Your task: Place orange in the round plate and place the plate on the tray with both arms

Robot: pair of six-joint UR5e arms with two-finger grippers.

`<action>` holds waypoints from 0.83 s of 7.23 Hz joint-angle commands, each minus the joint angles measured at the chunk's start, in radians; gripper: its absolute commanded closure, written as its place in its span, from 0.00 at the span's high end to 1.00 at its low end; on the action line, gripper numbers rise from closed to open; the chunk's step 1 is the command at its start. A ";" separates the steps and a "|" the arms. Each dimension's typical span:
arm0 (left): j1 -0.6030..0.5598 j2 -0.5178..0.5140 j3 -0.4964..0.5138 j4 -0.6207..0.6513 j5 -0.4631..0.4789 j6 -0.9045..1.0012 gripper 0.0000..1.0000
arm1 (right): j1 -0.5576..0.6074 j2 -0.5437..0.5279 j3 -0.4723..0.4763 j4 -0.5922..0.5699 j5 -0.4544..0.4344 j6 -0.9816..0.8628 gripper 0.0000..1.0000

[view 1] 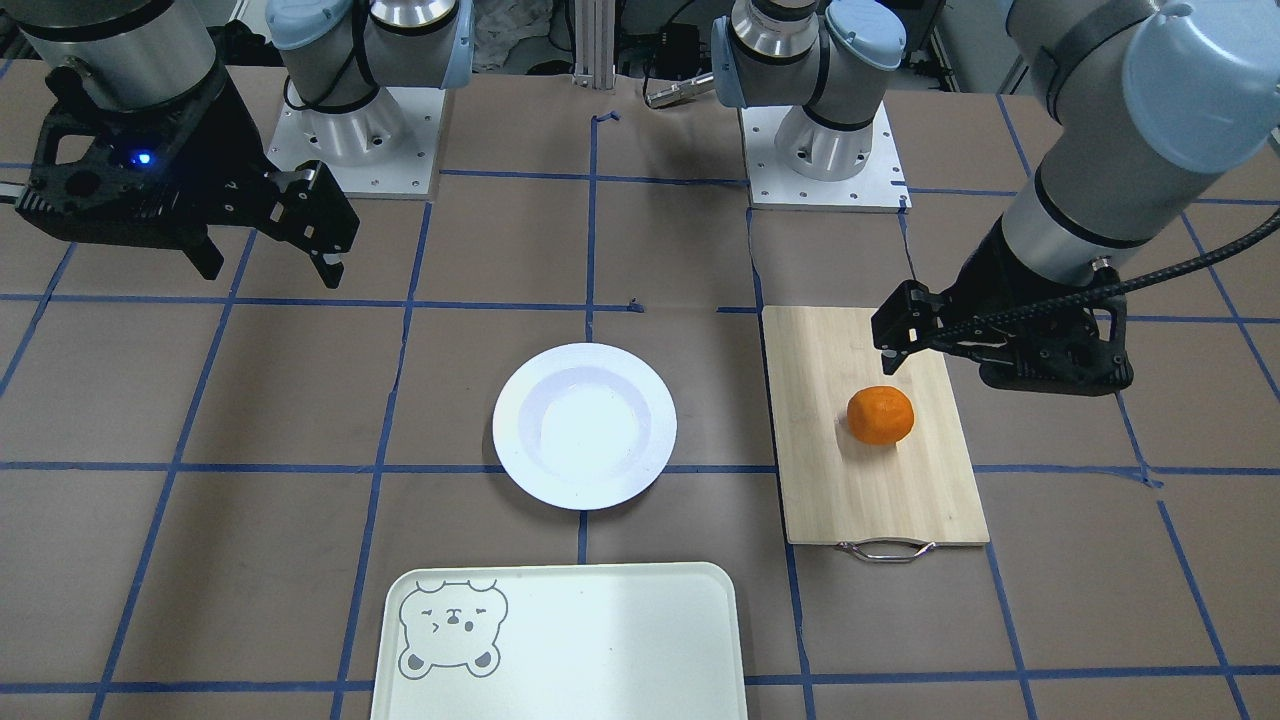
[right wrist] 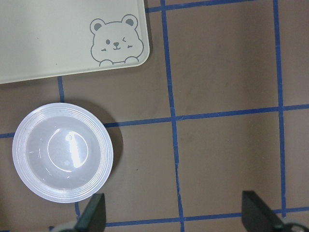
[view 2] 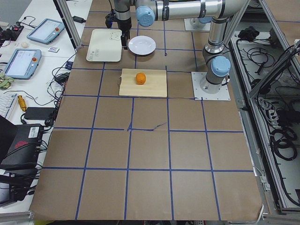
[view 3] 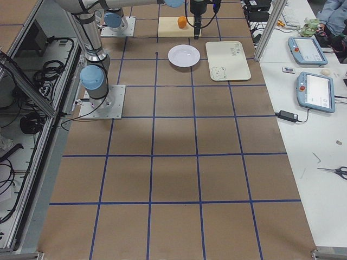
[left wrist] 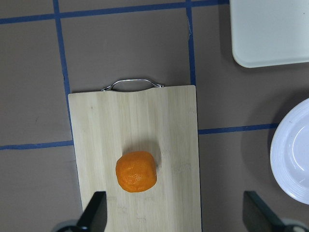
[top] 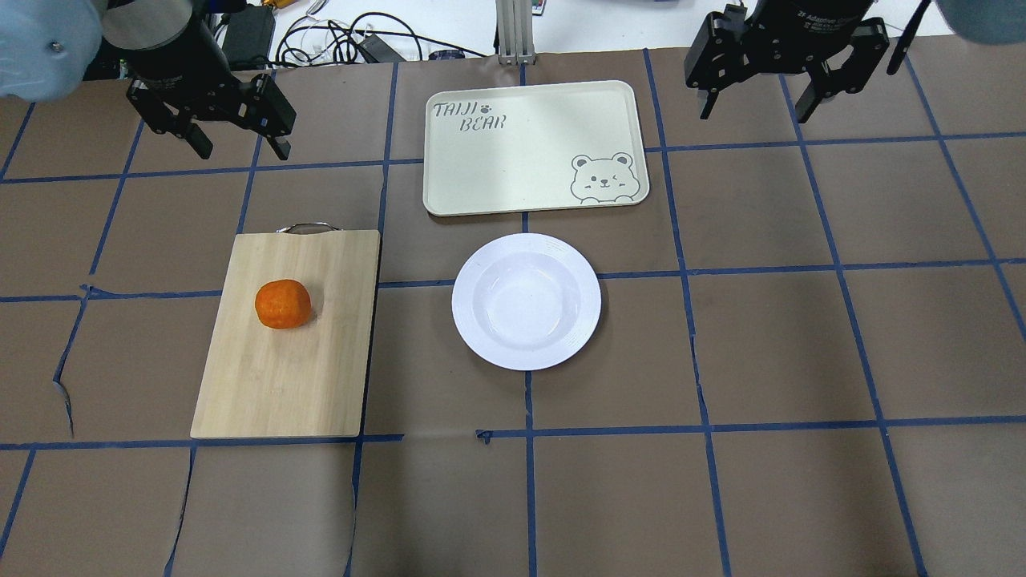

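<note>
The orange (top: 283,304) lies on a wooden cutting board (top: 288,377) on the table's left side. My left gripper (top: 240,148) hangs open, high over the board; in the left wrist view the orange (left wrist: 136,171) sits just ahead of the left gripper (left wrist: 176,212), nearer its left finger. The round white plate (top: 526,301) stands empty in the middle of the table. Beyond it lies the cream tray (top: 529,148) with its bear drawing, nothing on it. My right gripper (top: 753,110) hovers open to the right of the tray; the right wrist view shows the plate (right wrist: 63,152) down to its left.
The cutting board's metal handle (top: 306,227) points away from the robot. Blue tape lines cross the brown table. The arm bases (view 1: 825,150) stand at the robot's edge. Tablets (view 3: 314,89) and cables lie on a side bench past the far edge.
</note>
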 commanded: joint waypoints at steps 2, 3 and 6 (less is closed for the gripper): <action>0.000 0.000 -0.002 -0.004 -0.001 0.000 1.00 | 0.007 -0.025 0.009 0.011 -0.007 -0.003 1.00; -0.002 0.000 -0.005 -0.006 -0.001 0.000 1.00 | 0.011 -0.025 0.010 0.009 -0.013 -0.004 1.00; -0.005 0.003 -0.033 -0.003 0.000 0.000 1.00 | 0.013 -0.025 0.012 0.003 0.000 -0.004 1.00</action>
